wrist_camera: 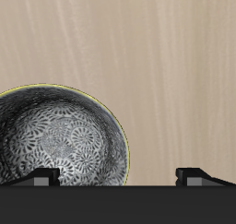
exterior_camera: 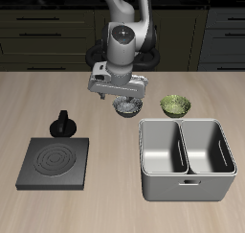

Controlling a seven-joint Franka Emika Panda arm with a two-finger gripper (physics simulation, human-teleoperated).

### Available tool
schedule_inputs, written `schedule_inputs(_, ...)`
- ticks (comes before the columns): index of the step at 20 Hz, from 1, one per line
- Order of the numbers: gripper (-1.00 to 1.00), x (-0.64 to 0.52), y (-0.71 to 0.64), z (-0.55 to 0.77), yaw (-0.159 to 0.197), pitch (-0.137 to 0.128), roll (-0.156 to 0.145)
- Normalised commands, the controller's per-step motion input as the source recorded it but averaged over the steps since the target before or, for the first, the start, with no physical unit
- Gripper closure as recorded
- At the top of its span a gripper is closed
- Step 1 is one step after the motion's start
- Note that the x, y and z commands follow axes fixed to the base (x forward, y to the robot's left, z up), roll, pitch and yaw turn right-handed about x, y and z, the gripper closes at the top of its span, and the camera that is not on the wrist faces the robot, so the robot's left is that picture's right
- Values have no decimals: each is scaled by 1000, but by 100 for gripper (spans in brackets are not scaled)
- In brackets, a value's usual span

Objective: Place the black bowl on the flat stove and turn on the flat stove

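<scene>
Exterior view: my gripper (exterior_camera: 125, 99) hangs directly over the black bowl (exterior_camera: 126, 106), which sits on the table (exterior_camera: 105, 208) beside the green patterned bowl (exterior_camera: 175, 104) and behind the grey two-compartment caddy (exterior_camera: 188, 160); the flat stove (exterior_camera: 55, 161), with its knob (exterior_camera: 63, 123) at the back, lies well apart from the bowl. Wrist view: the black bowl (wrist_camera: 60, 140) shows its speckled inside, offset from the gap between my fingertips (wrist_camera: 41, 177), which stand spread and hold nothing. I judge the step to be the reach for the bowl; the next move calls for bracketing its rim with one finger inside, then closing.
</scene>
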Motion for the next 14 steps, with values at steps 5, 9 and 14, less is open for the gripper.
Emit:
schedule_inputs(5, -100, -21, 35, -206, -30, 24, 8)
schedule_inputs(9, -100, -14, -70, -210, -14, 32, -22)
schedule_inputs(14, -100, -74, -28, -212, -21, 38, -2)
